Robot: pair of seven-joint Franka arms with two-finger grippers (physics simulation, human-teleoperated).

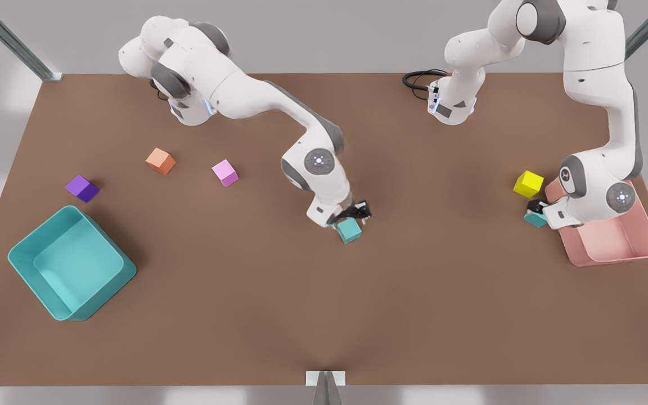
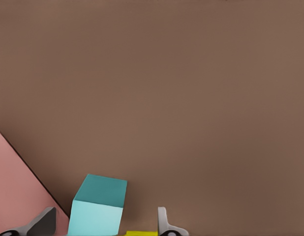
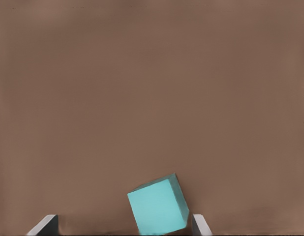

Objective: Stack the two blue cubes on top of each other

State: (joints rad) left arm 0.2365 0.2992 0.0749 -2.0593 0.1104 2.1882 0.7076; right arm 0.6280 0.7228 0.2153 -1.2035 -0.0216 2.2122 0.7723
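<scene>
1. Our left gripper (image 1: 536, 209) is low over the brown table (image 1: 324, 315) at the front view's right, fingers (image 2: 164, 223) spread apart with a small matte teal cube (image 2: 99, 206) between them, nearer one finger and ungripped.
2. That cube (image 1: 535, 219) lies just beside the pink plastic bin (image 1: 611, 242), with a yellow cube (image 1: 528, 183) near.
3. Our right gripper (image 1: 352, 216) hangs mid-table, fingers (image 3: 200, 225) parted around the second matte teal cube (image 1: 349, 230), which sits on the table against one finger.
4. The two cubes lie well apart, unstacked.
5. Further out at the front view's left lie a pink cube (image 1: 225, 172), an orange cube (image 1: 160, 161), a purple cube (image 1: 81, 188) and a large teal bin (image 1: 71, 264).
</scene>
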